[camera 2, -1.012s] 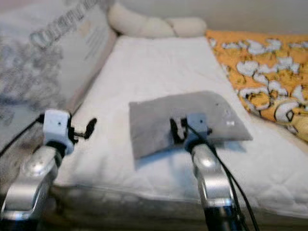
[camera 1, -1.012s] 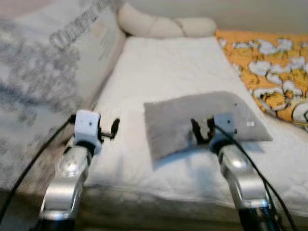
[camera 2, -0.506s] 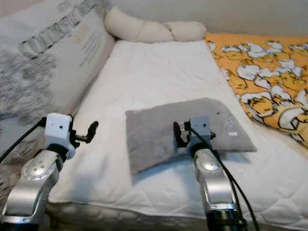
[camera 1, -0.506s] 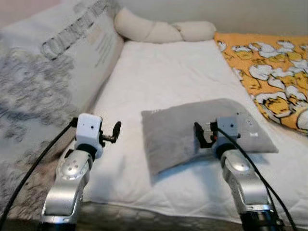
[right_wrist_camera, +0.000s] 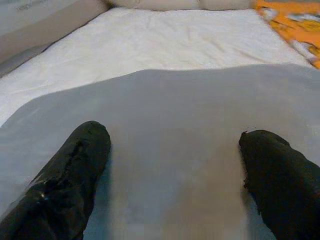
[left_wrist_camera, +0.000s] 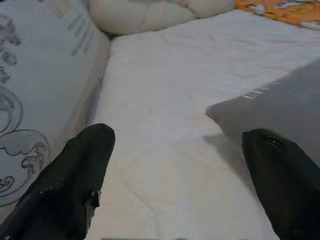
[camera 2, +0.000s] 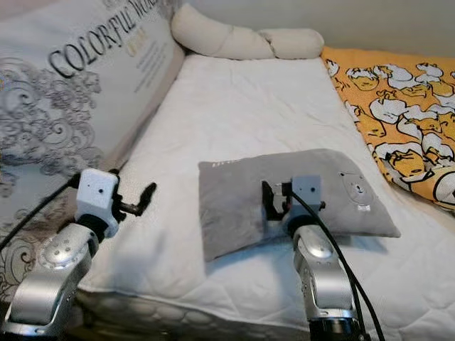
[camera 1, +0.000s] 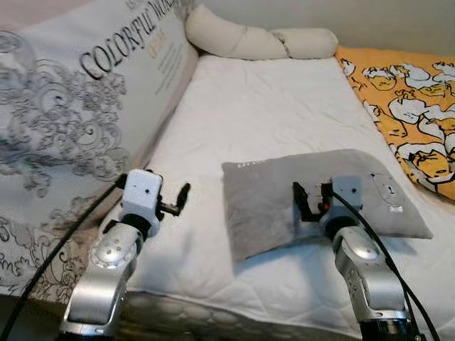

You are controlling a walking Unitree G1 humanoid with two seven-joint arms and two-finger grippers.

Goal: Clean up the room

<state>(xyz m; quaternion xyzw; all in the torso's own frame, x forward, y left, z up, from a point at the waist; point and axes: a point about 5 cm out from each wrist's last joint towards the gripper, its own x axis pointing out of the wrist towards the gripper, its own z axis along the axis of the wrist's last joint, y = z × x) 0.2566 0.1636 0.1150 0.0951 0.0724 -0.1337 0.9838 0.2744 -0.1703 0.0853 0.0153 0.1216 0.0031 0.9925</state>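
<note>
A grey pillow lies flat on the white mattress, near its front edge. My right gripper hovers open over the pillow's middle; in the right wrist view the two black fingers straddle the grey fabric with nothing between them. Left of the pillow, my left gripper is open above bare mattress. In the left wrist view the pillow's corner lies just beyond one of its fingers.
A large printed cushion with lettering leans along the left side of the bed. A cream braided bolster lies at the far end. An orange patterned blanket covers the right side. The mattress's front edge is just below my arms.
The whole picture has shifted and sharpened, so the camera moved. Both arms keep much the same place relative to the pillow, fingers still apart.
</note>
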